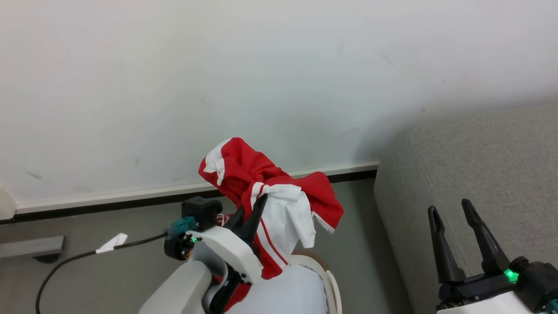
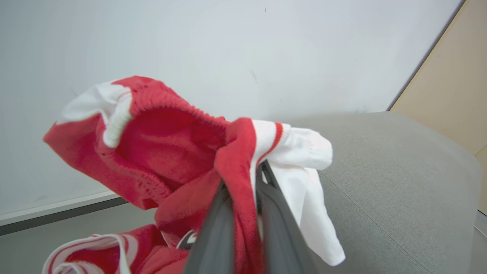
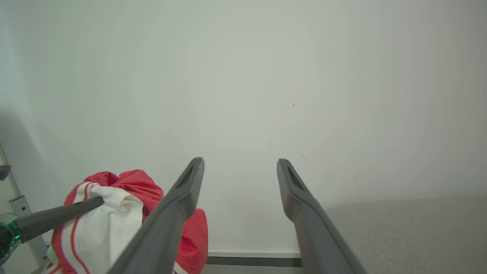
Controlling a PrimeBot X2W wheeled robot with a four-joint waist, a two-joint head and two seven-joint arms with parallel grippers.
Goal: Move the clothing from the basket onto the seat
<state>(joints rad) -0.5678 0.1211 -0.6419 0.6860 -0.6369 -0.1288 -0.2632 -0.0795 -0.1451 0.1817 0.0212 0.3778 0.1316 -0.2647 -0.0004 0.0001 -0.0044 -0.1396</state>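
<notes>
Red clothing [image 1: 261, 174] held up over the basket [image 1: 331, 279], clamped in the left gripper [image 1: 252, 209].
Head view: seat [image 1: 479, 165] to its right; right gripper [image 1: 449, 207] spread, empty. Left wrist: fingers pinch a fold. Right wrist: fingers parted before the wall [image 3: 243, 76].

1. The red-and-white jersey [image 2: 167, 152] is soft matt cloth. Its red part is a smooth, closed fabric, and it has a ribbed white band.
2. The sofa [image 2: 399, 171] is covered in coarse, matt grey woven fabric.
3. The fingers [image 3: 304, 213] of the right gripper [image 3: 239, 165] are dark, smooth and matt, like plastic.
4. The left forearm shell [image 1: 231, 248] is glossy white plastic.
5. The basket [image 1: 332, 283] rim seems to be smooth cream plastic, though little of it shows.
6. The wall [image 1: 261, 65] is matt white, faintly scuffed.
</notes>
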